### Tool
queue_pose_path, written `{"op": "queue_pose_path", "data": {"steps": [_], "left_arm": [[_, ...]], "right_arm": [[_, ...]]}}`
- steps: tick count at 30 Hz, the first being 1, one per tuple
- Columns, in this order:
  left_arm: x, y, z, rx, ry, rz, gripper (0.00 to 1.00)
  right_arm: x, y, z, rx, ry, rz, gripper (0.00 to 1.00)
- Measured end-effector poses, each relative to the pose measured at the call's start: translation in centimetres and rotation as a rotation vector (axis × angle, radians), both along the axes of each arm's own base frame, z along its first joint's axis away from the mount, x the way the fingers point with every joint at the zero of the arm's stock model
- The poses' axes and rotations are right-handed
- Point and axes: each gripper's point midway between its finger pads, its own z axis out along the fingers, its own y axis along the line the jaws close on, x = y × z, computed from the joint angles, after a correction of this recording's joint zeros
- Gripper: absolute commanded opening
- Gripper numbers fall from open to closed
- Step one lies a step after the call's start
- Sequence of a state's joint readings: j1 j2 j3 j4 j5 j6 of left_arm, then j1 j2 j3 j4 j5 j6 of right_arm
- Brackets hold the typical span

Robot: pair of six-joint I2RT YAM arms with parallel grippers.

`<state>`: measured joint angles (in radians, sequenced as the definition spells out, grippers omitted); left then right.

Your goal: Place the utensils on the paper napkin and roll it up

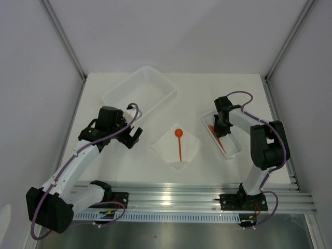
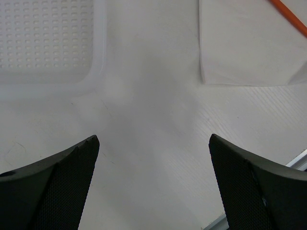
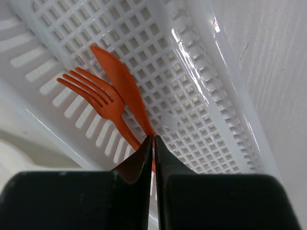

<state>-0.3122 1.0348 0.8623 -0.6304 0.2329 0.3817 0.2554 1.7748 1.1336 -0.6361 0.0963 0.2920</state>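
Observation:
An orange spoon (image 1: 179, 142) lies on the white paper napkin (image 1: 191, 146) at the table's middle. My right gripper (image 1: 220, 128) is down in the narrow white tray (image 1: 234, 149). In the right wrist view its fingers (image 3: 154, 139) are shut and empty at the handle of an orange knife (image 3: 120, 76), with an orange fork (image 3: 96, 96) lying just left of it in the tray (image 3: 206, 105). My left gripper (image 1: 134, 136) is open and empty, left of the napkin. The left wrist view shows the gripper (image 2: 153, 143) over bare table, with the napkin's corner (image 2: 244, 48) and the spoon's handle (image 2: 290, 17) ahead.
A large white mesh basket (image 1: 139, 91) stands at the back left, close behind my left gripper; its corner shows in the left wrist view (image 2: 48, 43). The metal rail (image 1: 197, 199) runs along the near edge.

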Motion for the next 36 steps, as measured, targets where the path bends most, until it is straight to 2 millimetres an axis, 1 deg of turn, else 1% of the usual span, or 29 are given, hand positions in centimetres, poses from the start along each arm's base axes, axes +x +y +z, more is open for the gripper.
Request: {"op": "queue_pose_path", "data": {"steps": [2, 7, 17, 22, 23, 24, 25, 27, 32, 36], "left_arm": [[0.0, 0.0, 0.0, 0.0, 0.0, 0.0, 1.0], [0.0, 0.0, 0.0, 0.0, 0.0, 0.0, 1.0], [0.0, 0.0, 0.0, 0.0, 0.001, 0.0, 1.0], [0.0, 0.0, 0.0, 0.001, 0.001, 0.001, 0.99], [0.0, 0.0, 0.0, 0.001, 0.001, 0.001, 0.99], [0.0, 0.0, 0.0, 0.001, 0.001, 0.001, 1.0], [0.0, 0.0, 0.0, 0.002, 0.001, 0.001, 0.99], [0.0, 0.1, -0.1, 0.003, 0.002, 0.001, 0.99], [-0.1, 0.5, -0.5, 0.032, 0.014, 0.009, 1.0], [-0.4, 1.2, -1.0, 0.076, 0.034, 0.004, 1.0]], "right_arm": [[0.1, 0.0, 0.1, 0.002, -0.006, -0.002, 0.0], [0.2, -0.3, 0.3, -0.012, -0.016, -0.008, 0.0], [0.4, -1.8, 1.1, -0.071, -0.047, -0.038, 0.0], [0.6, -2.6, 1.1, -0.083, -0.053, -0.058, 0.01], [0.6, -2.7, 1.1, -0.083, -0.052, -0.061, 0.05], [0.6, -2.7, 1.0, -0.082, -0.052, -0.061, 0.12], [0.6, -2.7, 1.0, -0.079, -0.053, -0.058, 0.28], [0.4, -2.5, 0.9, -0.067, -0.054, -0.043, 0.36], [0.2, -1.1, 1.4, -0.039, -0.071, 0.013, 0.36], [0.5, -0.2, 1.6, -0.008, -0.089, 0.035, 0.33]]}}
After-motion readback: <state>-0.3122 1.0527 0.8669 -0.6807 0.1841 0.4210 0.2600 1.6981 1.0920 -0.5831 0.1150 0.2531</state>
